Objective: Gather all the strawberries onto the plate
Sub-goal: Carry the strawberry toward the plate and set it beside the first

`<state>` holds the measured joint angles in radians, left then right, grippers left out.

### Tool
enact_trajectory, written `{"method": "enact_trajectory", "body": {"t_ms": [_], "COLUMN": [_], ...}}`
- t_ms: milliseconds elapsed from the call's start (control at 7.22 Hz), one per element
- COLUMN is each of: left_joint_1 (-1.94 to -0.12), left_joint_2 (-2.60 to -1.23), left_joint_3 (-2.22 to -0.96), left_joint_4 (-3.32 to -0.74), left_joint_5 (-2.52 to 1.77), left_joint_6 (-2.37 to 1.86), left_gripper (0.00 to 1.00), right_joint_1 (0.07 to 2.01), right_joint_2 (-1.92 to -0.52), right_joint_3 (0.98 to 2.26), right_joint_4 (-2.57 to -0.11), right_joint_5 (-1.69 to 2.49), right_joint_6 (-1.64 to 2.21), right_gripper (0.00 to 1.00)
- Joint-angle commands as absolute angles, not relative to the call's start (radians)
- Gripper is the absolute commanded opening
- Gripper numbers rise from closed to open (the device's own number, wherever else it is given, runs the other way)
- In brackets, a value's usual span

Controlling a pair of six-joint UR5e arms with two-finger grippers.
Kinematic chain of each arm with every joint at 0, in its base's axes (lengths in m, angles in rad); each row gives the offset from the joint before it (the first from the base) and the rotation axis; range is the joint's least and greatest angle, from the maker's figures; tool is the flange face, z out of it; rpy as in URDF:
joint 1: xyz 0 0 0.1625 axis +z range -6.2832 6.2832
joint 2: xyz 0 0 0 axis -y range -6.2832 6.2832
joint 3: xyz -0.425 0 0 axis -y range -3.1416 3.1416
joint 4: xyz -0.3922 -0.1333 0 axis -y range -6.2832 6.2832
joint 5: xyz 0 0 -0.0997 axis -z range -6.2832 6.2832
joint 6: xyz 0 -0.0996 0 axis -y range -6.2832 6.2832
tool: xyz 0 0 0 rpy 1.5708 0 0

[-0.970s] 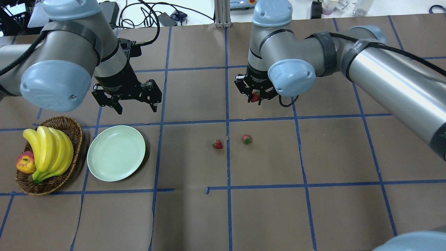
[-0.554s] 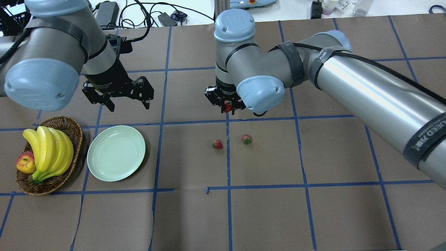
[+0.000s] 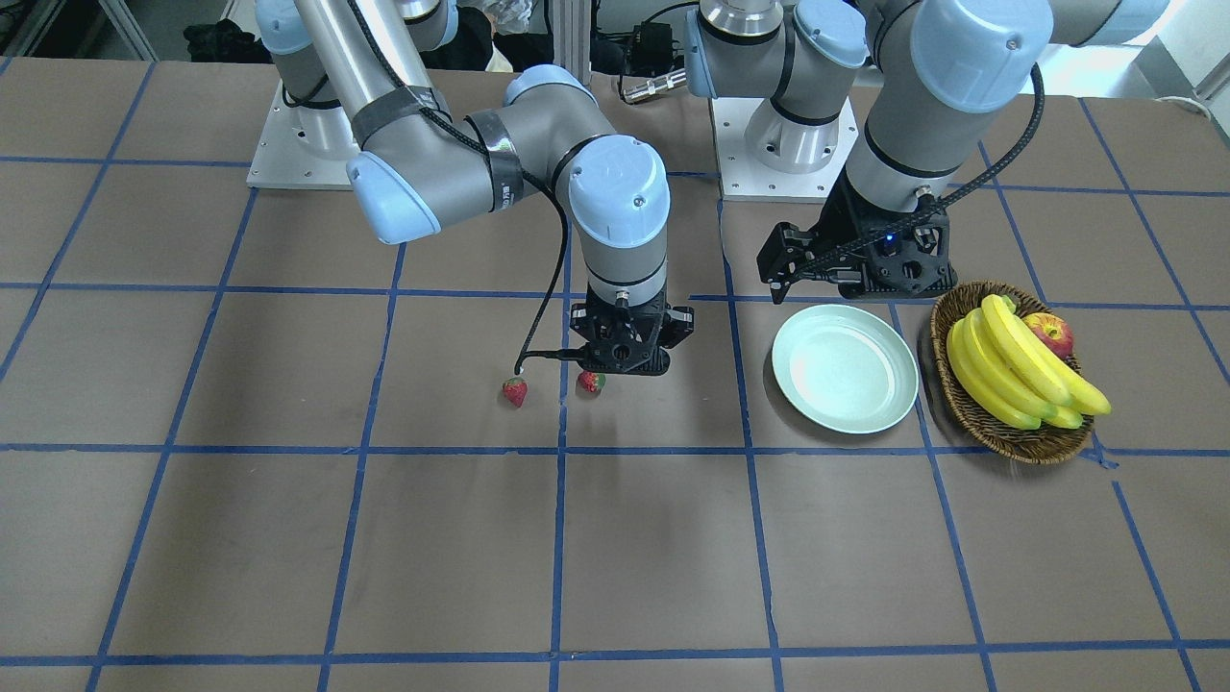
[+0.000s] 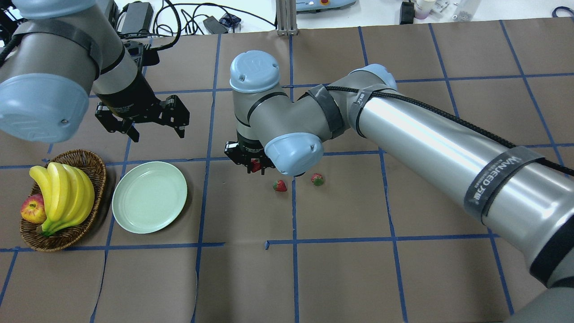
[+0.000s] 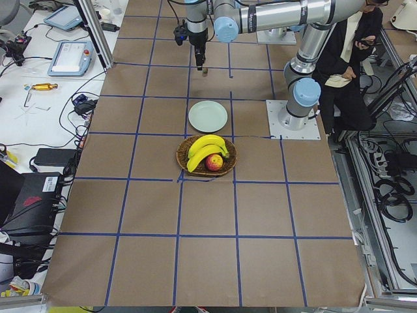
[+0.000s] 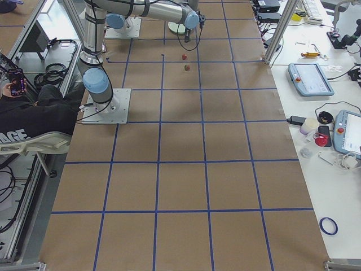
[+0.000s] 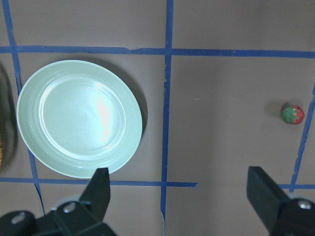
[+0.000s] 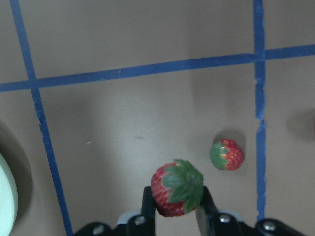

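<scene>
Seen from above, going left to right across a brown paper-covered table (image 4: pixel 341 278) marked with a blue tape grid.

At the far left sits a brown woven wicker basket (image 4: pixel 99 179) holding a bunch of yellow bananas (image 4: pixel 65 195) and a red-yellow apple (image 4: pixel 32 210). Just beside it on the right lies a round, shallow, pale mint-green plate (image 4: pixel 149 196), flat on the table.

Above and behind the plate hangs the left gripper (image 4: pixel 158 134), black, with its two fingers spread wide and nothing between them. Its wrist camera looks straight down on the plate and the bare table next to it.

Further right, near the middle of the table, the right gripper (image 4: pixel 254 169) points downward. It is clenched on a tiny red toy strawberry with a green leafy cap, the held strawberry (image 8: pixel 177 194). The fruit sits pinched between the two fingertips with its cap facing the wrist camera. This gripper hangs over the table to the right of the plate, apart from it, with a blue tape line between them.

Just right of that gripper a second strawberry (image 4: pixel 280 185) lies on the table beside a blue line. A third strawberry (image 4: pixel 317 179) lies a little further right, across that line. Both are well apart from the plate.
</scene>
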<state>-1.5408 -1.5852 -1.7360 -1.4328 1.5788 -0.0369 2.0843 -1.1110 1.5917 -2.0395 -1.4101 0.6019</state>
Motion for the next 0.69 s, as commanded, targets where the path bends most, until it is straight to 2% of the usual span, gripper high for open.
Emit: {"method": "enact_trajectory", "body": {"t_ms": [0, 277, 416, 554], "left_joint_1": [-1.540, -1.540, -1.540, -1.540], "left_joint_2": [-1.585, -1.585, -1.586, -1.585], "left_joint_3": [-1.736, -1.738, -1.741, -1.741], "left_joint_4": [-1.433, -1.433, -1.433, -1.433], "left_joint_5": [1.578, 1.580, 1.580, 1.580], "left_joint_6": [-0.037, -0.037, -0.037, -0.037], "left_gripper": [1.00, 1.00, 1.00, 1.00], "right_joint_1": [2.095, 2.095, 2.095, 2.095], "right_joint_2": [-1.039, -1.028, -1.022, -1.022], "right_joint_3": [1.600, 1.624, 1.624, 1.626], "right_joint_4": [-2.091, -2.092, -2.092, -2.092], "right_joint_5": [-1.396, -1.375, -1.350, -1.350], "right_joint_6": [0.589, 0.584, 0.583, 0.584], "right_gripper": [0.00, 0.00, 0.06, 0.20]}}
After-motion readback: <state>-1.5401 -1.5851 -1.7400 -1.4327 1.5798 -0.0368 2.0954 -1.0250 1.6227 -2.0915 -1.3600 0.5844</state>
